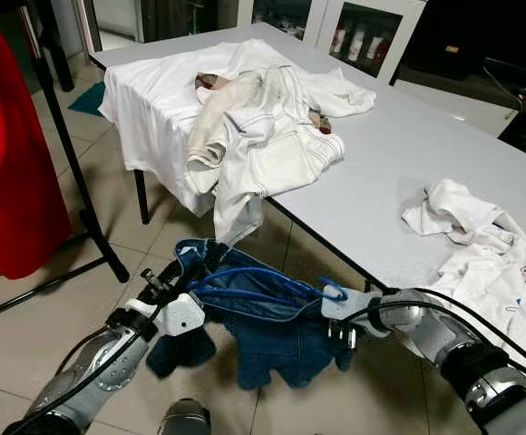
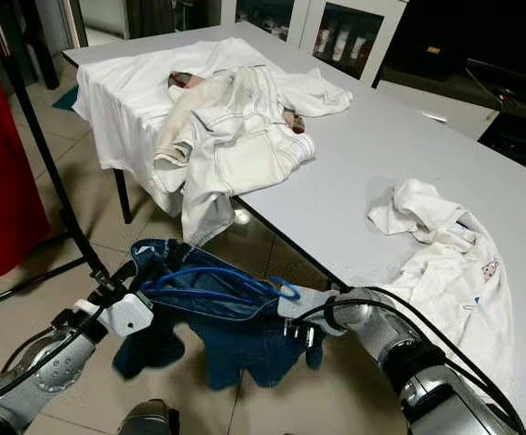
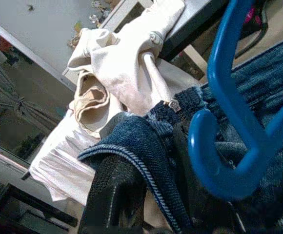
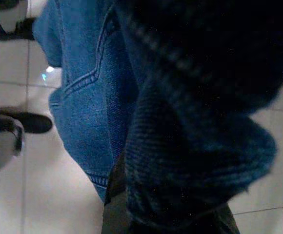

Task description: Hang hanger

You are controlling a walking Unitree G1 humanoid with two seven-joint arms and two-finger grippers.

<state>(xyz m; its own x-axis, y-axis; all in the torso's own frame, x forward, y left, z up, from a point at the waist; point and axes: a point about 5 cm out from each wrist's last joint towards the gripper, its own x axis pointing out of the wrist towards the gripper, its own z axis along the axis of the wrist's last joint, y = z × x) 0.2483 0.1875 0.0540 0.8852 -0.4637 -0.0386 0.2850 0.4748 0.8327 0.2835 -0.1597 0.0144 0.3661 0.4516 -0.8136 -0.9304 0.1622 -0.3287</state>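
A blue plastic hanger (image 1: 245, 283) sits inside the waistband of a blue denim garment (image 1: 277, 349) that is stretched between my two grippers above the floor. The hanger's hook (image 1: 333, 292) pokes out at the right end. My left gripper (image 1: 183, 270) is shut on the left end of the waistband; in the left wrist view denim folds over a black finger (image 3: 114, 195) beside the hanger (image 3: 219, 161). My right gripper (image 1: 328, 313) is shut on the right end of the waistband, by the hook. In the right wrist view, denim (image 4: 83, 97) drapes over its finger.
A black clothes rack (image 1: 73, 163) with a red garment (image 1: 9, 172) stands on the tiles at the left. Ahead is a grey table (image 1: 408, 154) carrying a heap of white clothes (image 1: 245, 118), with another white garment (image 1: 490, 254) near its right edge.
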